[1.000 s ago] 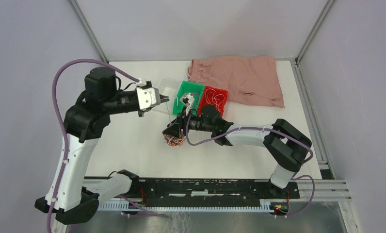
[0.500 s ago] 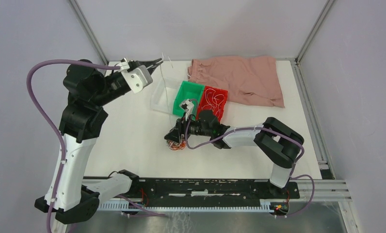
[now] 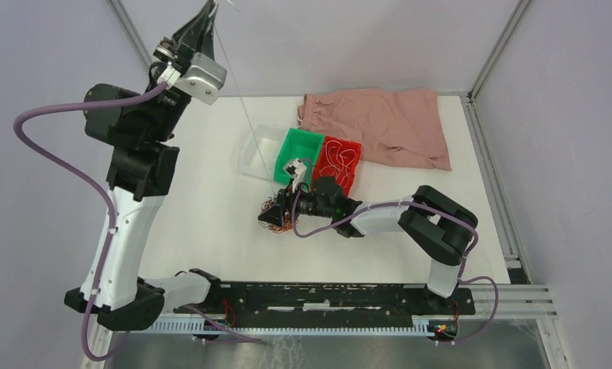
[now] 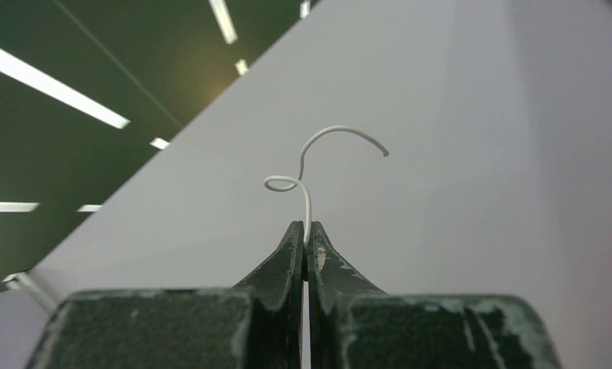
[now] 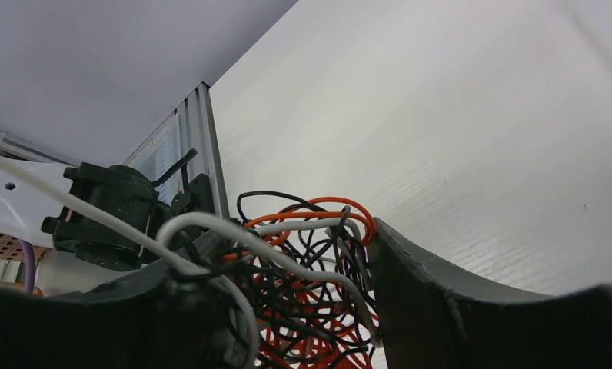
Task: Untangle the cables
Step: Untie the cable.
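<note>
- Since a second ago my left arm has swung from bin height to high over the far left corner, dragging one strand with it; the right arm has sunk a little with the bundle
- Nearest me, the right gripper (image 3: pixel 281 217) sits low on the table (image 3: pixel 203 223) near its middle, its two fingers part open around the tangle (image 3: pixel 274 221) of black, orange and white wires
- The right wrist view shows the tangle (image 5: pixel 310 323) packed between that gripper's (image 5: pixel 295 261) fingers, with a white loop arching over the top of the pile
- From there the white wire (image 3: pixel 245 115) climbs in a straight, taut line up and to the far left, so its long axis runs from the tangle to my raised hand
- The clear bin (image 3: pixel 253 154), green bin (image 3: pixel 310 140) and red bin (image 3: pixel 350 143) stand just beyond the tangle, the red one holding loose strands (image 3: pixel 337 160); a pink cloth (image 3: pixel 380 123) lies behind them
- Farthest out, the left gripper (image 3: pixel 209 11) is pinched tight on the white wire (image 4: pixel 307 204), a short curly tail sticking out past its (image 4: pixel 306 231) tips
- I judge the pull must go on along that line, away from the right gripper, which anchors the pile; whether the strand's lower end is free inside the tangle I cannot tell
</note>
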Controlling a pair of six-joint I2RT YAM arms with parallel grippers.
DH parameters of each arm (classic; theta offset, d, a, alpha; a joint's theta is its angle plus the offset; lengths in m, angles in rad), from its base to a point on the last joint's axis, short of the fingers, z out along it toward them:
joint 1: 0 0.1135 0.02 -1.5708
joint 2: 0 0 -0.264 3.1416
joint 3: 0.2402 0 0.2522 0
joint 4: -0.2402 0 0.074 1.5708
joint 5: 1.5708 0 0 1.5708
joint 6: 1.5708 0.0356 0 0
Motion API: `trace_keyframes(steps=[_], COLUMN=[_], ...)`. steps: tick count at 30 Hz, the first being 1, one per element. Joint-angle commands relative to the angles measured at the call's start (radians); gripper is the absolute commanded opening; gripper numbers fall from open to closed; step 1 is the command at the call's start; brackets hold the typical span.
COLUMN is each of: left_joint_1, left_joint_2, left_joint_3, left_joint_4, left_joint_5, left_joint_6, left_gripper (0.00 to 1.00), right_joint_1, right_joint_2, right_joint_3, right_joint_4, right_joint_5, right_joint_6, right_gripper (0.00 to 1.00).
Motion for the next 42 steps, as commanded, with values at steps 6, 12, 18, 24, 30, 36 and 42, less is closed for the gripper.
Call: trace_keyframes(steps=[6, 12, 18, 24, 30, 36, 42], left_joint_1=[-0.001, -0.001, -0.001, -0.002, 0.0, -0.001, -0.001], left_joint_2=[0.032, -0.176, -0.288, -0.303, -0.307, -0.293, -0.283], left_joint_3=[0.119, -0.241, -0.407, -0.419, -0.424, -0.397, -0.36], left_joint_4=[0.377, 0.121, 0.013, -0.024, -0.034, -0.036, -0.037], left_joint_5=[-0.142, 0.077, 0.165, 0.163, 0.151, 0.145, 0.137], left_joint_6=[0.028, -0.125, -0.197, -0.196, -0.178, -0.165, -0.165], left_gripper=[0.03, 0.03, 0.03, 0.03, 0.03, 0.03, 0.03], right_joint_1=[0.012, 0.008, -0.001, -0.011, -0.011, -0.01, -0.009], right_joint_2=[0.012, -0.113, -0.221, -0.202, -0.144, -0.084, 0.013], right_joint_3=[-0.028, -0.007, 0.034, 0.1, 0.115, 0.141, 0.209], right_joint_4=[-0.037, -0.111, -0.198, -0.24, -0.195, -0.238, -0.24], right_joint_5=[0.034, 0.052, 0.035, -0.038, -0.112, -0.093, -0.086], right_joint_6=[-0.043, -0.092, -0.146, -0.165, -0.134, -0.167, -0.176], right_gripper=[0.7, 0.79, 0.83, 0.73, 0.7, 0.73, 0.71])
